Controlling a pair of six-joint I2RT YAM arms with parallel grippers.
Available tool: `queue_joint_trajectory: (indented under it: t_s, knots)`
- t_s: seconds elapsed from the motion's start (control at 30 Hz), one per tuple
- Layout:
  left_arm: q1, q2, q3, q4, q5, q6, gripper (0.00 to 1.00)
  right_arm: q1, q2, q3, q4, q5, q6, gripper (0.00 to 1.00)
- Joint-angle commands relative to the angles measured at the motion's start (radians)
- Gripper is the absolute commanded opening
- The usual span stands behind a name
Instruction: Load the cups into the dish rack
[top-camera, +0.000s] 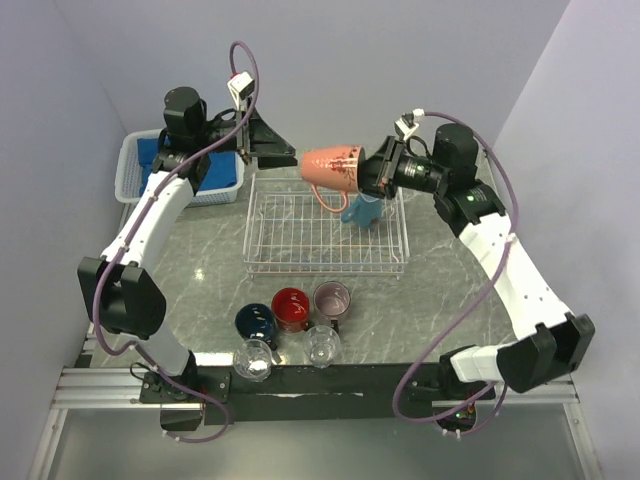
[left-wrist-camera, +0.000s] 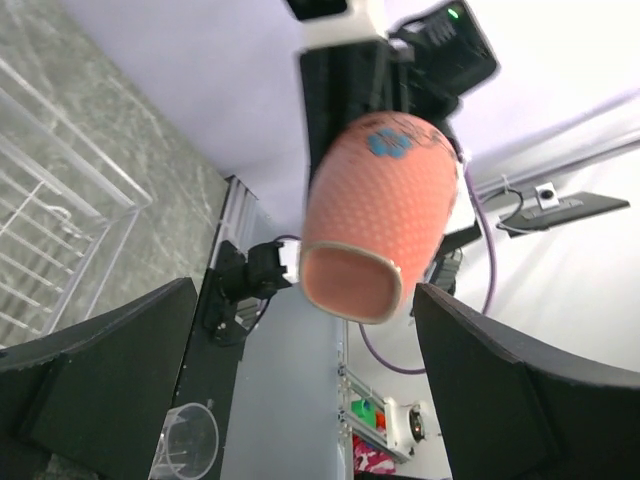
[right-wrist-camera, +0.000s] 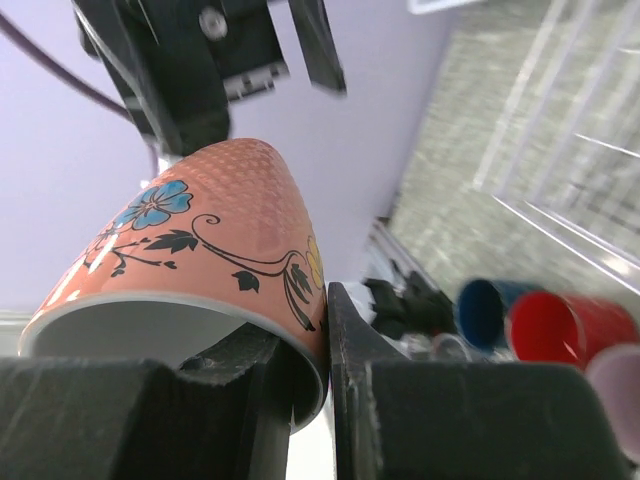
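The right gripper (top-camera: 372, 172) pinches the rim of the flowered salmon-orange ceramic mug (top-camera: 332, 168), held sideways above the white wire dish rack (top-camera: 325, 268) containing one light-blue mug (top-camera: 362, 210), while the left gripper (top-camera: 275, 152) gapes wide just beside its base.

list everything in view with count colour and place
dish rack: 1, white wire, table centre
salmon-orange mug: 1, salmon, flowered, sideways above the rack
light-blue mug: 1, light blue, rack's far right corner
navy mug: 1, navy, front of rack
red mug: 1, red, beside navy
mauve mug: 1, mauve, right of red
clear glasses: 2, clear, near edge
basket: 1, white, far left, blue cloth inside
left gripper: 1, black, open, at the salmon-orange mug's base
right gripper: 1, black, shut on its rim
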Motion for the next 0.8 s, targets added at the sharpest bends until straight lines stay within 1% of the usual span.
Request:
queue_joint_trajectory:
  t_s: [0.0,0.17,0.27,0.43,0.53,0.67,0.77]
  knots:
    - [-0.028,-0.063,-0.007,0.188,0.052,-0.125,0.96,-0.004,0.026,0.032,0.355,-0.125,0.164,0.0]
    - [-0.046,-0.064,-0.02,0.176,0.04,-0.107,0.96,0.006,0.085,0.034,0.433,-0.127,0.207,0.0]
    - [-0.054,-0.051,-0.001,0.133,0.023,-0.073,0.96,0.025,0.117,0.054,0.419,-0.124,0.195,0.0]
    - [-0.078,-0.026,0.034,0.157,0.02,-0.09,0.96,0.06,0.155,0.052,0.432,-0.119,0.193,0.0]
    - [-0.094,-0.012,0.056,0.144,0.019,-0.077,0.96,0.069,0.172,0.042,0.419,-0.11,0.178,0.0]
    - [-0.108,-0.009,0.066,0.139,0.019,-0.062,0.96,0.077,0.189,0.017,0.488,-0.104,0.206,0.0]
    - [-0.109,-0.008,0.059,0.133,0.022,-0.065,0.98,0.077,0.217,0.042,0.505,-0.104,0.216,0.0]
